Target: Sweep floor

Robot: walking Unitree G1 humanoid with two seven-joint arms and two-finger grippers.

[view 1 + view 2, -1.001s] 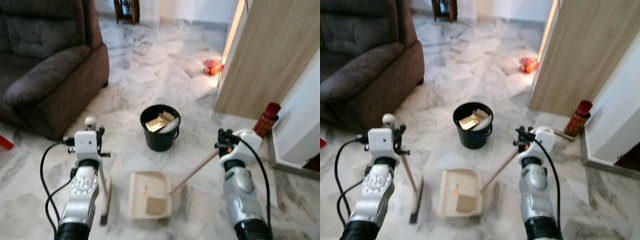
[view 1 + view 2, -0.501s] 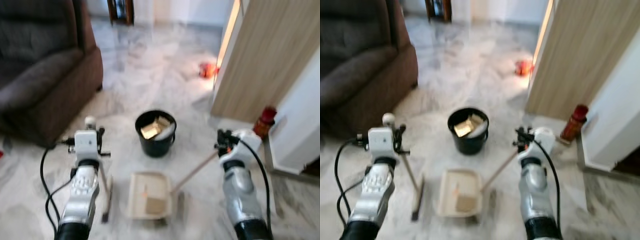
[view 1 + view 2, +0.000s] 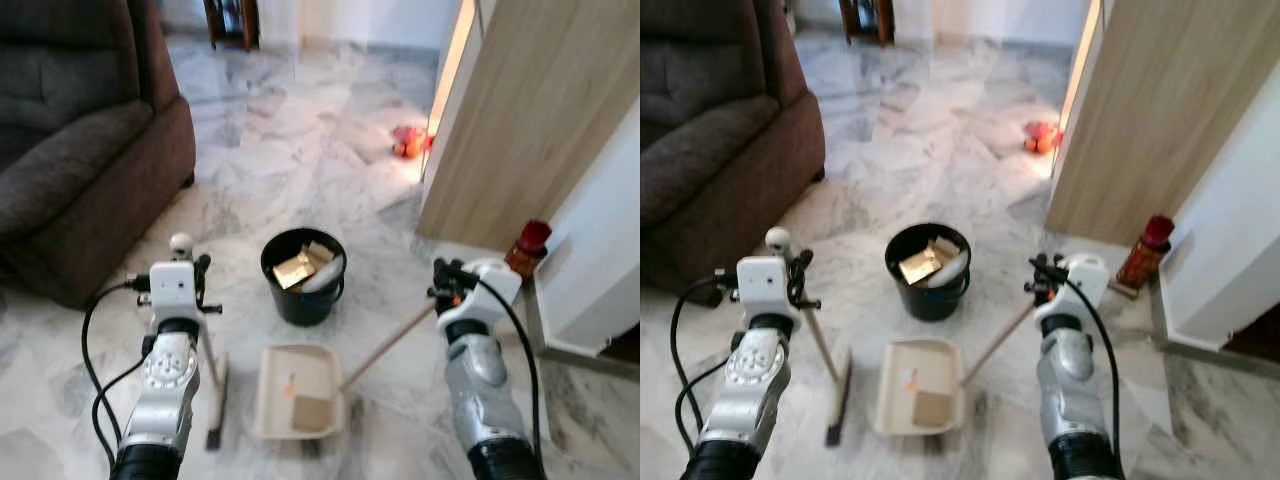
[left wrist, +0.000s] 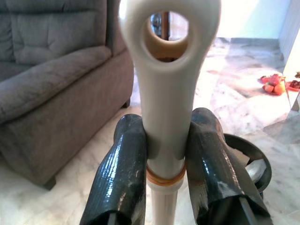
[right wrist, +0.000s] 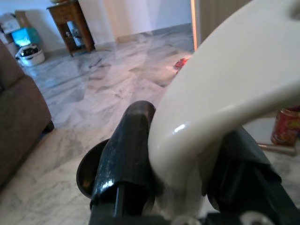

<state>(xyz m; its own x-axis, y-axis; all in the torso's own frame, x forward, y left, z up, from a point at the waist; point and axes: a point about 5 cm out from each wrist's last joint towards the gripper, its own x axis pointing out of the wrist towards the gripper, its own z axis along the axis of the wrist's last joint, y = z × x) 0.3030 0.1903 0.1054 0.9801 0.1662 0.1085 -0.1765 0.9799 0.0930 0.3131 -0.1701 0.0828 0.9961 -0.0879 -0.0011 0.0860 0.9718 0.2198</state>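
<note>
On marble floor: left gripper [image 4: 164, 173] clamps broom [image 3: 212, 385] handle; right gripper [image 5: 183, 183] grips dustpan [image 3: 297, 390] handle (bucket [image 3: 303, 275] just beyond).

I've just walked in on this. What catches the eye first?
A cream dustpan is held just above the marble floor between the arms, cardboard scrap inside, with a black bucket just beyond. The left gripper clamps a broom; the right gripper holds the dustpan's handle.
</note>
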